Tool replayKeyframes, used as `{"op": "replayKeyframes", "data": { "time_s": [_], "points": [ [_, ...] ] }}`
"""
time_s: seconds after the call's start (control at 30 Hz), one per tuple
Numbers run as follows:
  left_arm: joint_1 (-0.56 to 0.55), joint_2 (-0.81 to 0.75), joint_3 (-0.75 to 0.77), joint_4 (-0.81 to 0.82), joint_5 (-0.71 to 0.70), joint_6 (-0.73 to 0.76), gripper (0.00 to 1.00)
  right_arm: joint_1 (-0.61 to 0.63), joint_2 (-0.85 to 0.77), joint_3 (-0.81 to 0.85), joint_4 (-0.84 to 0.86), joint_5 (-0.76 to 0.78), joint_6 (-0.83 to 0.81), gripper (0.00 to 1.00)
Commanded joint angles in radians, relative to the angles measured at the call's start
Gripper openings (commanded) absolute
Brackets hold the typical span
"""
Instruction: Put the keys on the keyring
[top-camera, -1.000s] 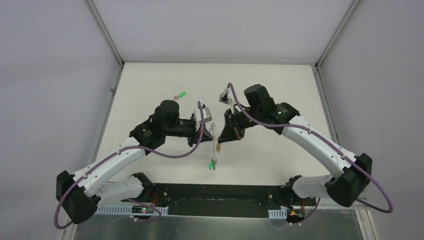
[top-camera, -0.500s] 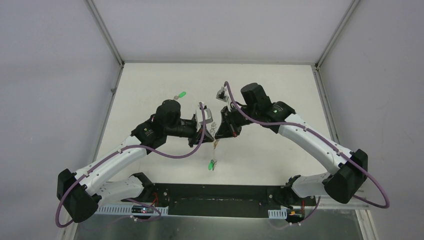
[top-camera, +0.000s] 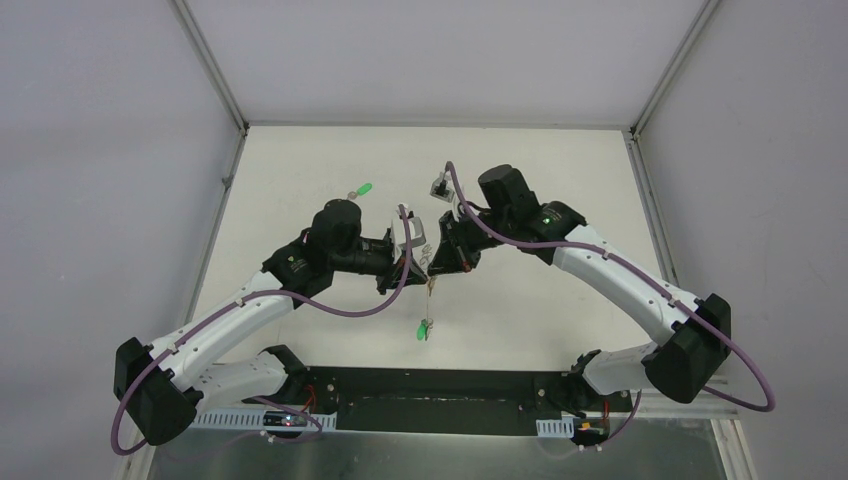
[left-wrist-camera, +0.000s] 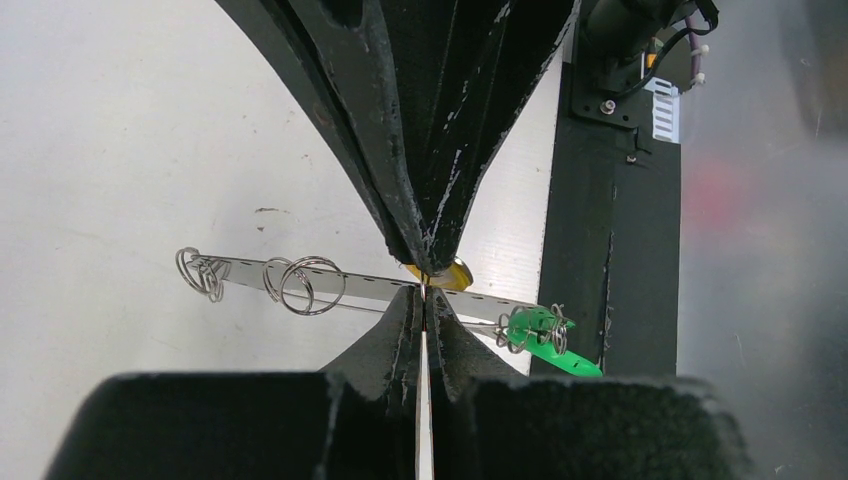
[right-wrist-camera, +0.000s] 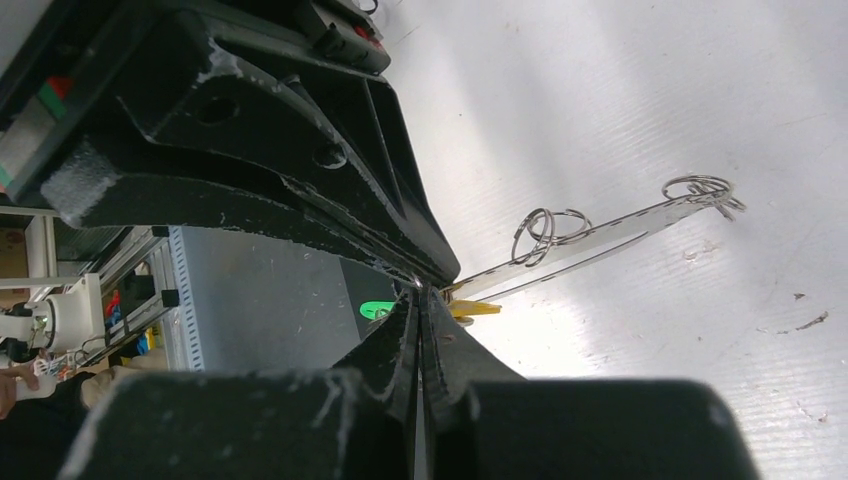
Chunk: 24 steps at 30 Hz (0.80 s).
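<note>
My two grippers meet tip to tip above the middle of the table. The left gripper (top-camera: 419, 268) (left-wrist-camera: 422, 294) is shut on the keyring (top-camera: 429, 306) (left-wrist-camera: 345, 285), a long thin grey metal piece carrying small split rings. It hangs down toward the near edge. A bright green key (top-camera: 425, 330) (left-wrist-camera: 552, 340) dangles at its lower end. The right gripper (top-camera: 434, 267) (right-wrist-camera: 420, 292) is shut on a yellow key (left-wrist-camera: 449, 274) (right-wrist-camera: 474, 308), pressed right against the keyring beside the left fingertips. Where the key meets the ring is hidden by the fingers.
Another green key (top-camera: 364, 187) with a small ring lies on the white table behind the left arm. The black base plate (top-camera: 430, 385) runs along the near edge. Metal frame rails (top-camera: 222, 190) border the table at the left and right.
The right gripper has moved left and slightly back with the yellow key, closing the gap to the left gripper's tips. The left arm and the hanging keyring have hardly moved.
</note>
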Motion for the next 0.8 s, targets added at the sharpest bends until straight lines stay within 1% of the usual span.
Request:
{"op": "replayKeyframes", "data": {
  "time_s": [0.0, 0.2, 0.77],
  "points": [
    [-0.007, -0.006, 0.045, 0.071, 0.035, 0.015, 0.00, 0.007, 0.000, 0.057, 0.024, 0.054, -0.008, 0.00],
    [-0.007, -0.013, 0.048, 0.072, 0.035, 0.008, 0.00, 0.006, -0.007, 0.042, 0.020, 0.105, -0.005, 0.00],
    [-0.007, -0.050, 0.029, 0.111, 0.013, -0.017, 0.00, 0.006, -0.027, -0.007, 0.010, 0.158, -0.014, 0.00]
  ]
}}
